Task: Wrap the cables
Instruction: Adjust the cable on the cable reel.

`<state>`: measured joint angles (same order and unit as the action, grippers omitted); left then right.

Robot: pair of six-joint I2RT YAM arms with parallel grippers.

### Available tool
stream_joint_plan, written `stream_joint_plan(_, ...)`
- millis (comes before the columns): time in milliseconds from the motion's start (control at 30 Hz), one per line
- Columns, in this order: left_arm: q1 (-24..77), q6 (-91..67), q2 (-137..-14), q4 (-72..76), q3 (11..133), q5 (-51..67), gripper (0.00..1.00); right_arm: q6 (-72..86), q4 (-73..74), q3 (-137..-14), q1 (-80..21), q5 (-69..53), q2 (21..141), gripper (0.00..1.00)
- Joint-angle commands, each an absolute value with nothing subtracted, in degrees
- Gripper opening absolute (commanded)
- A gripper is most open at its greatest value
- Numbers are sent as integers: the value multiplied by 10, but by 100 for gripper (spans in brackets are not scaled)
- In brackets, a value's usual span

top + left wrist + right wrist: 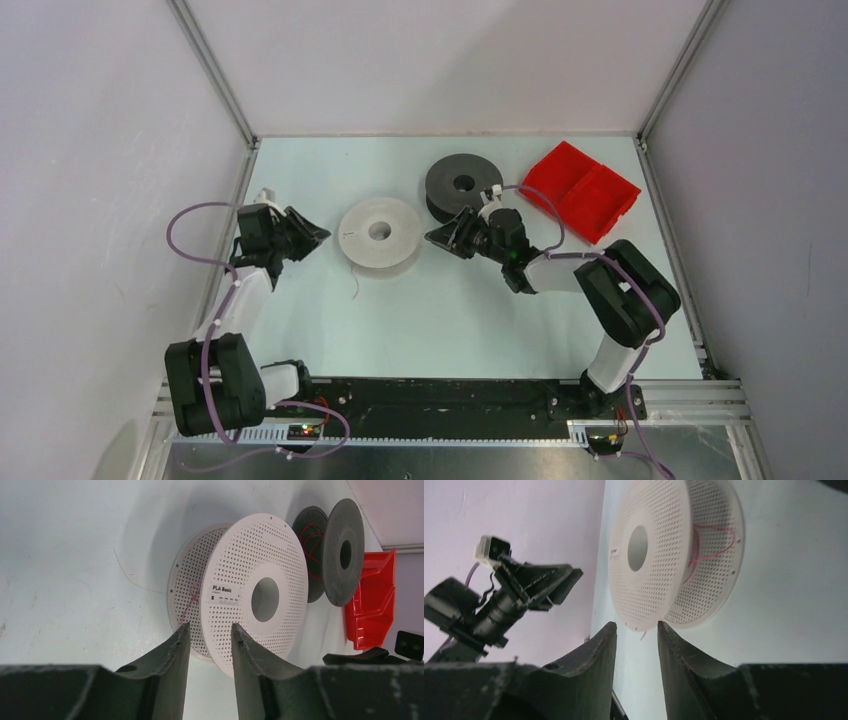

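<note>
The white spool (380, 232) lies flat in the middle of the worktop (460, 320). Its flanges are parallel to the surface and its hub hole points straight up. The dark grey spool (463, 184) lies flat in the same way, just behind it to the right, near the red bin (582, 190).

From the near left rim of the white spool a pale strand (353, 284) lies loose on the worktop. Its long axis runs from the spool toward the near edge, with a slight bend.

The left end effector (312, 236) is at the left of the white spool and points at it, near but apart. The right end effector (437, 238) is at the right of the spool, also pointing at it, just beside the dark grey spool. Each has its fingers partly apart, with nothing between them.

The wrist views look in between the flanges, which the top view does not. The left wrist view shows both flanges full of small holes, a label "PLA Basic" on the upper one, and a pink strand (191, 597) at the hub. It also shows that the pale strand reaches the lower flange, and that a red strand (311, 537) lies inside the dark grey spool. The right wrist view shows the pink strand in loose loops between the white flanges, with the left end effector beyond the spool. All three views show the pale strand.
</note>
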<state>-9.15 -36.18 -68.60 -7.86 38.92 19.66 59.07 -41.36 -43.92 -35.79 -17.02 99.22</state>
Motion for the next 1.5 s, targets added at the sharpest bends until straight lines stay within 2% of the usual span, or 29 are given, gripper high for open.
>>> stream_joint_plan(0,-97,-352,-660,-76,403,195,39,654,-429,-457,-348,-130,1021,41)
stream_joint_plan(233,-98,-358,-659,-76,393,214,40,724,-453,-494,-339,-94,1106,41)
stream_joint_plan(600,-98,-359,-651,-66,377,224,39,778,-440,-555,-336,-53,1167,40)
stream_joint_plan(1200,-98,-361,-646,-63,378,226,39,815,-387,-562,-360,-20,1183,37)
stream_joint_plan(1467,-97,-361,-649,-62,378,226,39,818,-413,-555,-370,-15,1182,36)
